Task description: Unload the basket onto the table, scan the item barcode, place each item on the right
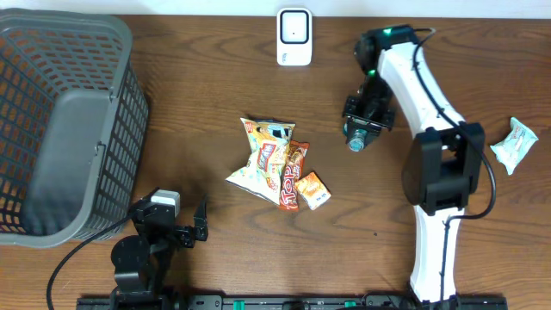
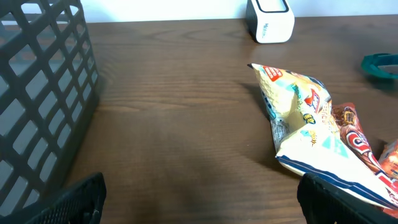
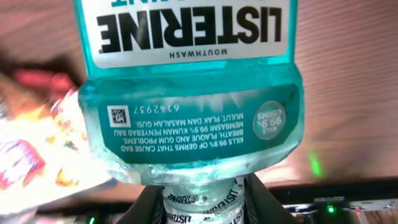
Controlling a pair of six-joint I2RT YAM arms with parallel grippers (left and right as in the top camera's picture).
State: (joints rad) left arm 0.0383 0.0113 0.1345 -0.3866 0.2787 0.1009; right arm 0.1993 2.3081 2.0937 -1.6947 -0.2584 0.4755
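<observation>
The table (image 1: pixel 215 86) is brown wood with visible grain and a faint sheen. The basket (image 1: pixel 129 112) at upper left is grey matt plastic lattice. The mouthwash bottle (image 3: pixel 193 130) is translucent teal plastic, smooth and glossy. The snack packets (image 1: pixel 267 159) are shiny, crinkled film. The scanner (image 1: pixel 294 36) is smooth white plastic.

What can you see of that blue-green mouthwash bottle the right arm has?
The mouthwash bottle is translucent teal plastic with a white Listerine label and, nearer the neck, a teal panel bearing small print, a square code and a number. In the wrist view the print reads upside down. Its banded neck sits between the dark fingers of the right end effector, which grips it there. Overhead, it is right of the snack packets; whether it touches the table is unclear.
</observation>
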